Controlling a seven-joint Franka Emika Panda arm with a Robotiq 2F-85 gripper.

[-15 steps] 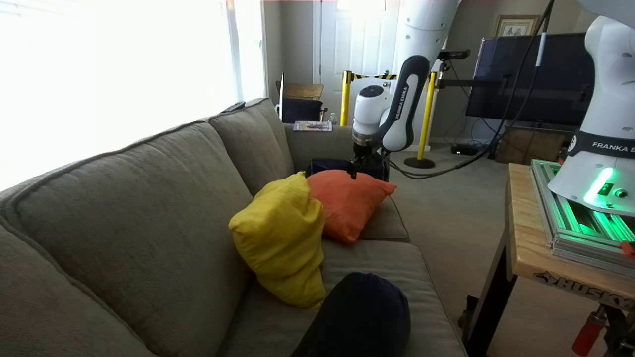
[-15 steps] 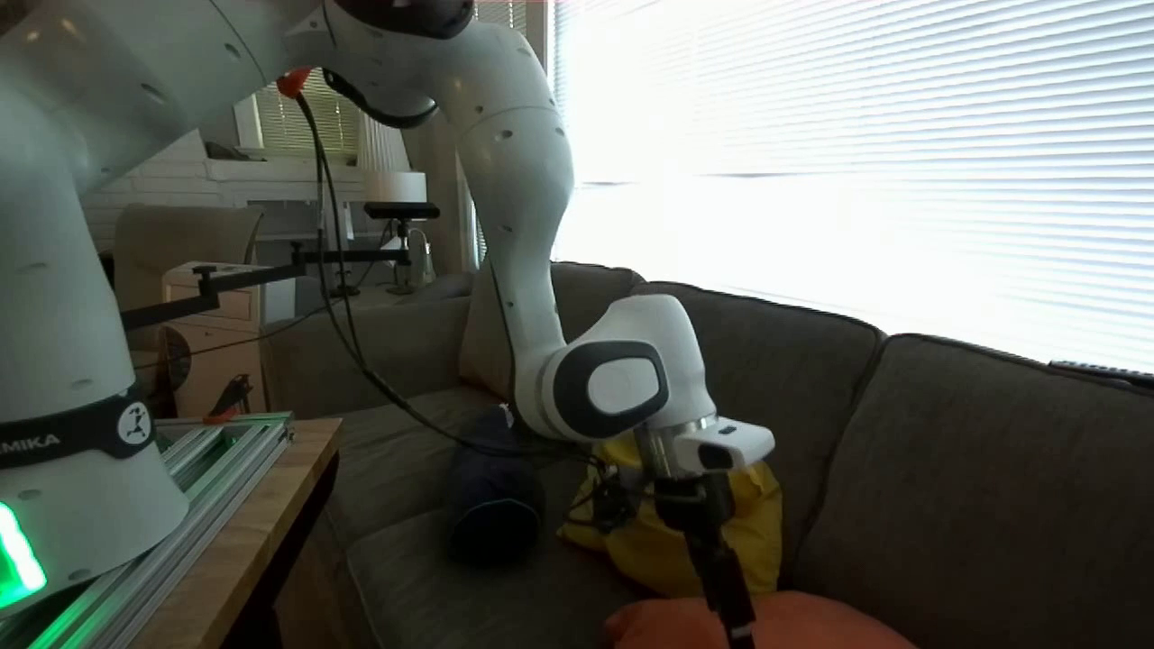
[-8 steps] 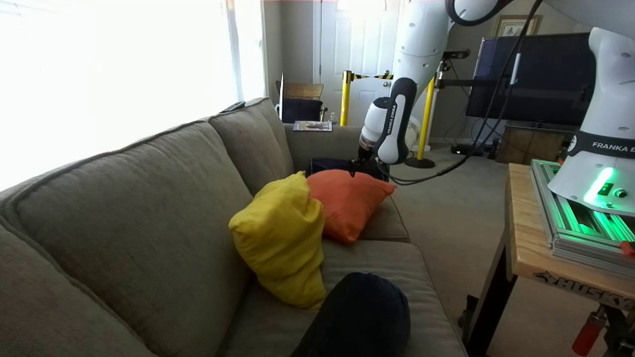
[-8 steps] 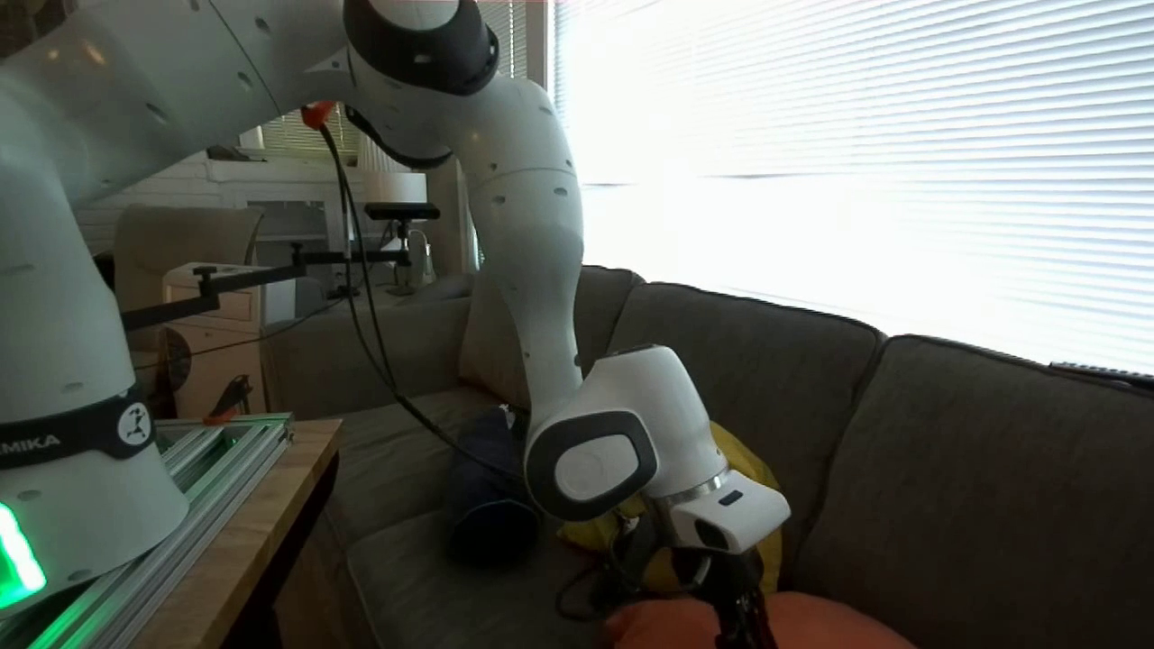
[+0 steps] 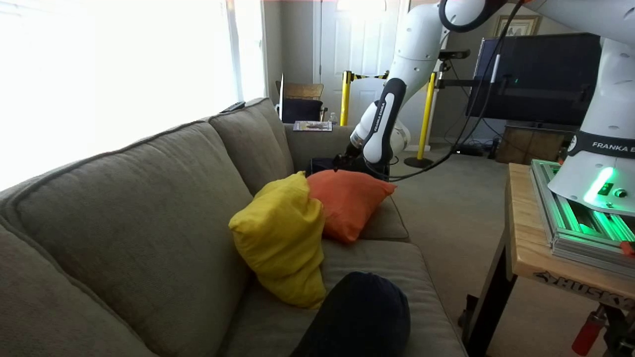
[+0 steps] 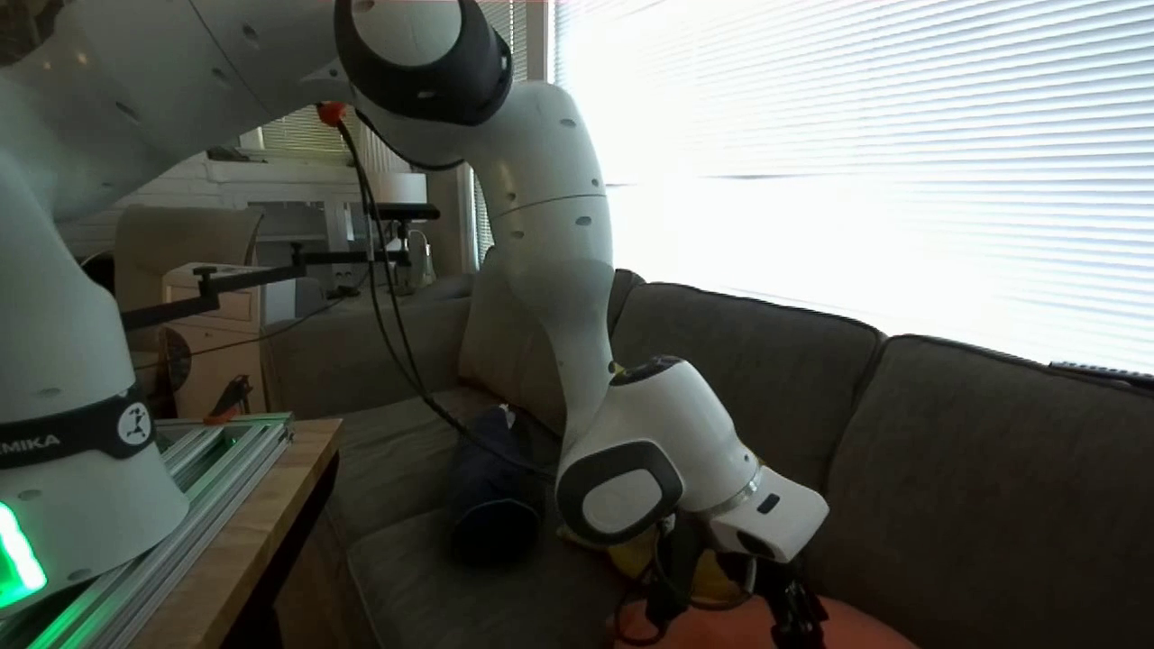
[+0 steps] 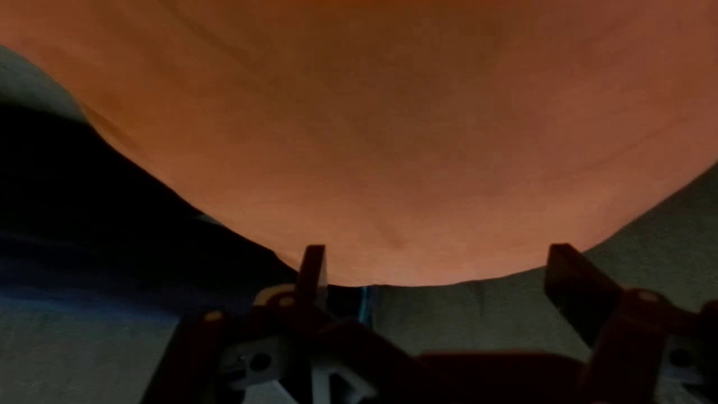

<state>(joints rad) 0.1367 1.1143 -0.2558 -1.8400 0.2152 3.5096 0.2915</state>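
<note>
The claw (image 7: 437,255) is released, its fingers (image 7: 312,275) spread wide apart just over the orange throw pillow (image 5: 347,204), whose rounded edge shows between them in the wrist view; whether they touch it cannot be told. In an exterior view, the yellow throw pillow (image 5: 281,243) rests on the grey sofa (image 5: 134,218), lower and left of the claw; the dark blue roll (image 5: 364,317) lies farther from it.

The black two-fingered gripper (image 7: 435,259) has moved closer to the grey fabric sofa backrest (image 5: 134,213), while the rounded white robot wrist (image 6: 690,428) has sunk and leaned further toward that backrest.
</note>
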